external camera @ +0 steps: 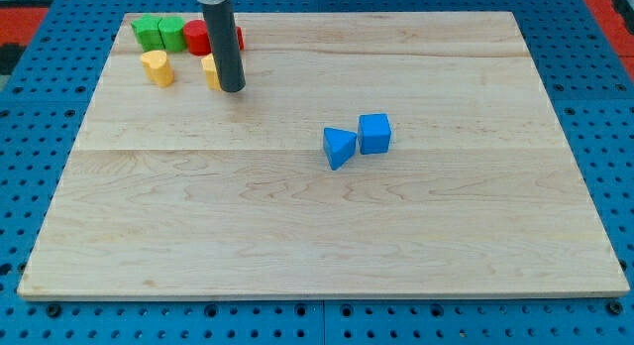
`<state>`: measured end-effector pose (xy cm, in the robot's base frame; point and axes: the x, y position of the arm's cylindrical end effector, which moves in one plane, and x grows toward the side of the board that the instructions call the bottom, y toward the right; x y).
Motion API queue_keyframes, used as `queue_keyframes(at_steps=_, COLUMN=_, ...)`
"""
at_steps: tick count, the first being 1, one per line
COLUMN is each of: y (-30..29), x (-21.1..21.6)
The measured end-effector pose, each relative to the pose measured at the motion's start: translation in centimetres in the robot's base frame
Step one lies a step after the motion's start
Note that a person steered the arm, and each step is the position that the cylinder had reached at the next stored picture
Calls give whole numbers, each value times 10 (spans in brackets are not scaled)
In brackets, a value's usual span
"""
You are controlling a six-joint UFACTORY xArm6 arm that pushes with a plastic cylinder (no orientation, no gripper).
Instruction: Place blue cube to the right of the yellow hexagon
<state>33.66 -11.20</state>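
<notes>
The blue cube (374,133) lies near the middle of the wooden board (317,226), touching or almost touching a blue triangular block (338,147) on its left. A yellow block (210,71), partly hidden by the rod, sits at the view's upper left; its shape cannot be made out. Another yellow block (157,67) lies further left. My tip (232,89) rests right beside the partly hidden yellow block, on its right side, far to the left of the blue cube.
Two green blocks (159,33) and a red block (199,36) sit in the board's top left corner, with another red piece (239,36) behind the rod. Blue pegboard (604,48) surrounds the board.
</notes>
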Motion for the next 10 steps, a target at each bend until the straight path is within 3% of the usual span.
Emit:
queue_keyframes(at_steps=1, y=45, x=8)
queue_keyframes(at_steps=2, y=143, x=8)
queue_keyframes(at_steps=4, y=282, x=91)
queue_keyframes(at_steps=5, y=256, x=114)
queue_keyframes(at_steps=6, y=206, x=108)
queue_keyframes(at_steps=7, y=158, x=95)
queue_keyframes(at_steps=9, y=122, x=46)
queue_keyframes(at_steps=10, y=92, x=55)
